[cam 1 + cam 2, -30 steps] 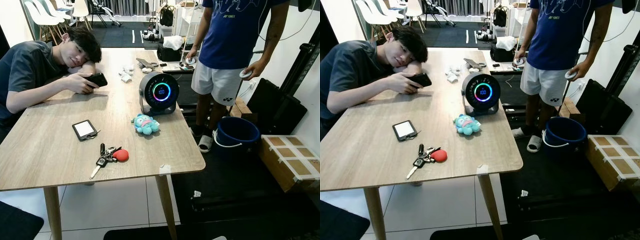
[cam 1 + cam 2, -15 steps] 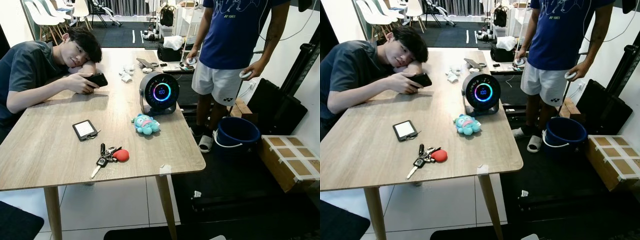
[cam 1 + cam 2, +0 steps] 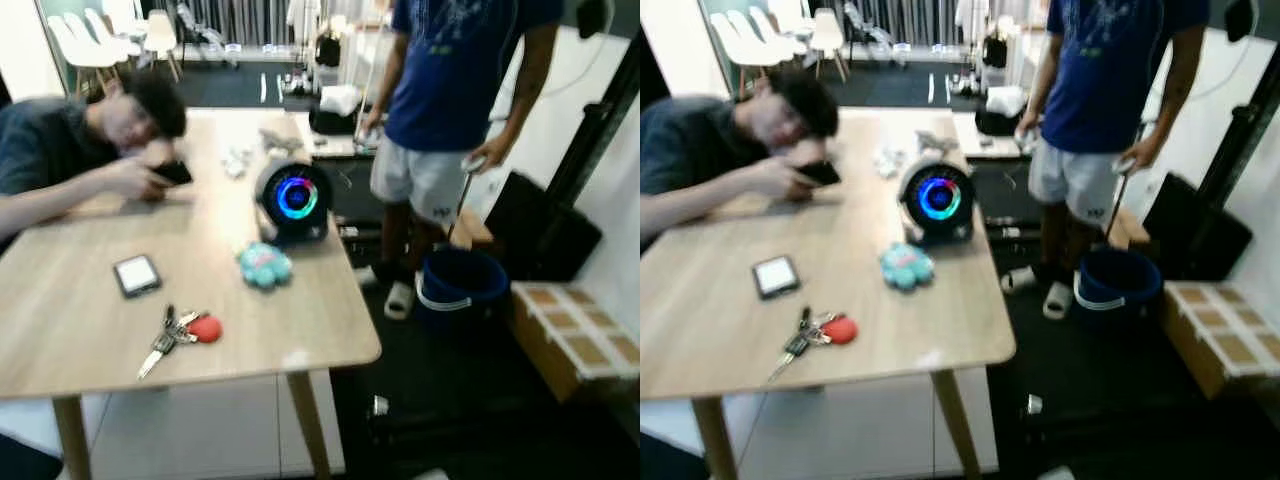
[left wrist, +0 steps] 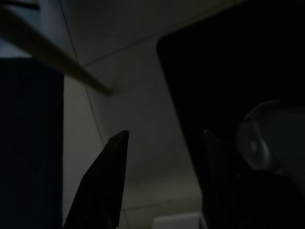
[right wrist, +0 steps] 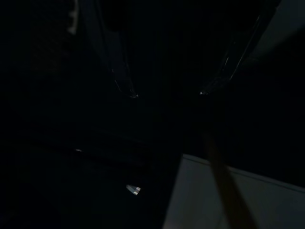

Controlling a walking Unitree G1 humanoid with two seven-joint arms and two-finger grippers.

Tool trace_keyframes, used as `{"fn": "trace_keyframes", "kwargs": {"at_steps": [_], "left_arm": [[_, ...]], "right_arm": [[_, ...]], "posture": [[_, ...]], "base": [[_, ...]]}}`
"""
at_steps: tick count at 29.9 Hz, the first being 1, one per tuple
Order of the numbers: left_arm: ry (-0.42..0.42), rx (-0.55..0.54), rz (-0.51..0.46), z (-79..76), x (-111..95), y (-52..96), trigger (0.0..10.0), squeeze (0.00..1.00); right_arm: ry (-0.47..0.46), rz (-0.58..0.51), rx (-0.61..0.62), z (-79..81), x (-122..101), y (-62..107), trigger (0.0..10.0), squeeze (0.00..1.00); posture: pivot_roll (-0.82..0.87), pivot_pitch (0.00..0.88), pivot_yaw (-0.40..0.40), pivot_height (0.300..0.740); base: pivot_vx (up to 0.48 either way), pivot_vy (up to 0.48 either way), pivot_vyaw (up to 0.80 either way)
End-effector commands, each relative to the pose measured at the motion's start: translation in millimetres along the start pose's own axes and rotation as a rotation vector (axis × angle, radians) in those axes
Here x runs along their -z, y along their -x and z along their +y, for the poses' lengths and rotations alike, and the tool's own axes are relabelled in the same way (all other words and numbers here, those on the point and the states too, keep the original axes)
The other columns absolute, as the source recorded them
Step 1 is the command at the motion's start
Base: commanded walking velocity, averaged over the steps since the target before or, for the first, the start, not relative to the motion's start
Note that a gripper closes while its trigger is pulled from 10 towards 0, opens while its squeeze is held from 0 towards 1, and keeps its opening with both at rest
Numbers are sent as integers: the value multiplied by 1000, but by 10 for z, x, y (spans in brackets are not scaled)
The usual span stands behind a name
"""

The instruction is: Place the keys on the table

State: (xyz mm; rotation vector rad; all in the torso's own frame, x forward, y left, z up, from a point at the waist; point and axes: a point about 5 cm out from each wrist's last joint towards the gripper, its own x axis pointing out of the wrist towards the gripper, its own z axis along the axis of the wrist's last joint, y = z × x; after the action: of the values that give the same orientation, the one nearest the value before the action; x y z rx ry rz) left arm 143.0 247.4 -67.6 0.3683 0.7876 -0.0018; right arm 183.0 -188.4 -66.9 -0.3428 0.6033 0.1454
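A bunch of keys with a red tag lies flat on the light wooden table, near its front edge. Both head views are blurred. My left gripper hangs low over pale floor tiles beside a table leg, open, with nothing between its two black fingers. In the very dark right wrist view, my right gripper shows as two faint finger outlines standing apart, with nothing held.
On the table are a small black device, a blue plush toy and a round speaker with a glowing ring. A person leans on the far left side. Another person stands at the right by a blue bucket and a cardboard box.
The whole picture has slid left and blurred, so the camera has moved. The keys lie in the same spot on the table.
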Motion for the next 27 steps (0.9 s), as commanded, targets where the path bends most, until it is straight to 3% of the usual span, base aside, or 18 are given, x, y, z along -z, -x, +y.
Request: {"fn": "trace_keyframes", "kwargs": {"at_steps": [1, 6, 8, 10, 12, 19, 27], "left_arm": [[-13, -5, 29, 17, 87, 32, 10000, 267], [-2, -9, 20, 26, 62, 24, 10000, 263], [16, -20, 24, 31, 60, 21, 10000, 196], [23, -25, 25, 32, 60, 20, 10000, 196], [22, -37, 28, 38, 57, 18, 10000, 0], [42, -38, 5, 43, 10, 16, 10000, 0], [1, -61, 10, 77, -6, 4, 10000, 0]], "right_arm": [[-6, 8, -10, 47, 16, 8, 10000, 0], [-7, 5, -10, 47, 8, 4, 10000, 0], [-7, 5, -10, 48, 7, 3, 10000, 0], [-8, 6, -10, 48, 7, 2, 10000, 0], [-8, 7, -10, 50, 10, 3, 10000, 0], [-9, 10, -10, 52, 13, 3, 10000, 0], [-7, 6, -11, 55, -4, -8, 10000, 0]], "posture": [[157, 145, 0, 740], [157, 145, 0, 740], [156, 144, 0, 740], [157, 144, 0, 740], [156, 144, 0, 740], [155, 141, -1, 740], [157, 135, -2, 740]], "base": [[0, 0, 0], [0, 0, 0], [0, 0, 0], [0, 0, 0], [0, 0, 0], [0, 0, 0], [0, -69, 0]]}}
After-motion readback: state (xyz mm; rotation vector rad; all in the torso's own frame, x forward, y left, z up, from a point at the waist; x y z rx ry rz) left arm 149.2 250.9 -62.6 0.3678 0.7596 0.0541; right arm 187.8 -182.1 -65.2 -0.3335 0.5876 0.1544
